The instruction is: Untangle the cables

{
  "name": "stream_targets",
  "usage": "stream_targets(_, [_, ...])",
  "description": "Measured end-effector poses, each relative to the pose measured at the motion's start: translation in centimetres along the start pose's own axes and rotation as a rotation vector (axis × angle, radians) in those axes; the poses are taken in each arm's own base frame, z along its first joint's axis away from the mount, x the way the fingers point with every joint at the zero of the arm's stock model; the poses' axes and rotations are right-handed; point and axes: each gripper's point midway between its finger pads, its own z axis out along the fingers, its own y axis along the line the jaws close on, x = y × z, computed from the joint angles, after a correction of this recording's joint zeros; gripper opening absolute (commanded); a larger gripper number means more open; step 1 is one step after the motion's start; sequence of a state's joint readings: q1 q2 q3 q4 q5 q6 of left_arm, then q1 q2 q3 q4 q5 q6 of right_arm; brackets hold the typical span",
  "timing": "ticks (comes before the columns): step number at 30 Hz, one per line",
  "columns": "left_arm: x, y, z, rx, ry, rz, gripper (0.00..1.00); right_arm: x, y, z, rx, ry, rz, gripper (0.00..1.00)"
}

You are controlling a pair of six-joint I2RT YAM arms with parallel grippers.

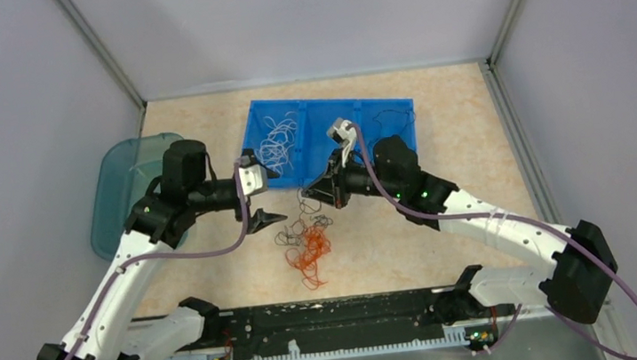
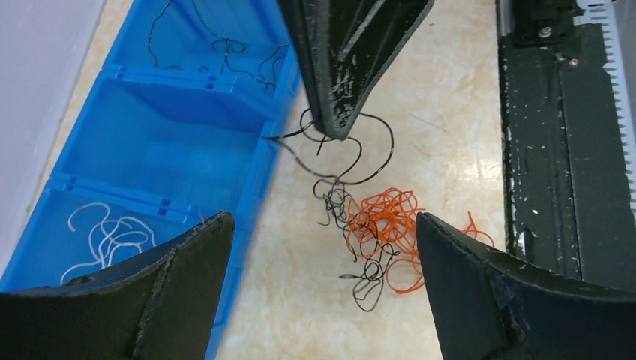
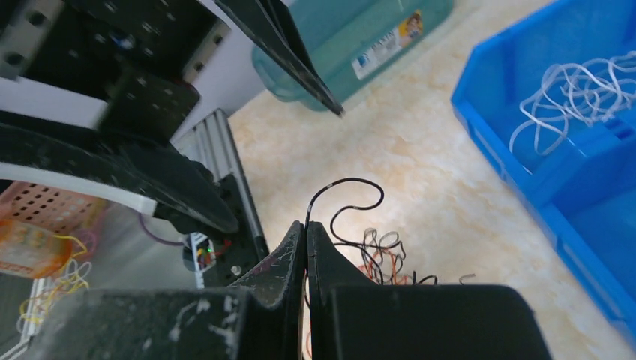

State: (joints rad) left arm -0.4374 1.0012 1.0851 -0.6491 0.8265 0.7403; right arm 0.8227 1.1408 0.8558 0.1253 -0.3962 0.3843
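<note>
My right gripper (image 3: 306, 225) is clamped tight on 1 black strand (image 3: 352, 182). Its loop curls up out of the pinch and runs down toward the tangle of red-orange and black cables (image 2: 382, 232) on the table (image 1: 470, 128), just beside the blue tray (image 1: 396, 105). My left gripper (image 2: 321, 219) is spread wide beside that tangle, grasping nothing. White strands (image 1: 278, 140) lie in the tray's left compartment, black ones (image 1: 394, 120) in its right.

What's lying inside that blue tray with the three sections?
One end section of the tray holds white cables, the other end black cables. The middle shows only bare blue floor. A left finger covers part of the white section, so more may be hidden there.
</note>
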Motion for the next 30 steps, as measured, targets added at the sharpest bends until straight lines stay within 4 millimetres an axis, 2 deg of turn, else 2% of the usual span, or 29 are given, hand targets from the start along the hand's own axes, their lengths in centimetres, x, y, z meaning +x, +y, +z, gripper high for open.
stream_targets(9, [-0.7,-1.8,1.7,0.036,-0.051,-0.014,0.93,-3.4,4.4,1.1,-0.162,-0.077,0.026,0.0])
stream_targets(13, [-1.1,-1.6,1.9,0.013,-0.075,-0.051,0.91,-4.5,6.1,1.2,-0.22,-0.112,0.034,0.0])
stream_targets(15, [-1.5,-1.4,1.9,-0.005,-0.095,-0.069,0.87,-4.9,6.7,1.3,-0.239,-0.129,0.044,0.0])
stream_targets(17, [-1.8,-1.3,1.9,-0.017,-0.11,-0.087,0.78,-5.4,7.2,1.3,-0.256,-0.148,0.05,0.0])
stream_targets(18, [-1.9,-1.2,1.9,-0.023,-0.118,-0.1,0.69,-5.6,7.3,1.3,-0.264,-0.157,0.054,0.0])
stream_targets(21, [-2.5,-1.0,1.8,-0.034,-0.139,-0.122,0.51,-5.9,7.8,1.4,-0.281,-0.169,0.064,0.0])
stream_targets(23, [-2.9,-0.9,1.8,-0.039,-0.152,-0.134,0.33,-6.0,8.0,1.4,-0.288,-0.174,0.073,0.01])
stream_targets(25, [-3.3,-0.9,1.6,-0.043,-0.163,-0.14,0.14,-6.3,8.2,1.4,-0.297,-0.184,0.079,0.06])
stream_targets(27, [-3.6,-0.9,1.5,-0.047,-0.172,-0.145,0.05,-6.6,8.4,1.3,-0.306,-0.193,0.083,0.08])
stream_targets(28, [-3.6,-0.9,1.5,-0.048,-0.174,-0.149,0.03,-6.7,8.5,1.3,-0.311,-0.196,0.084,0.11])
stream_targets(30, [-3.7,-0.8,1.5,-0.052,-0.175,-0.158,0.02,-6.9,8.8,1.2,-0.321,-0.205,0.086,0.28])
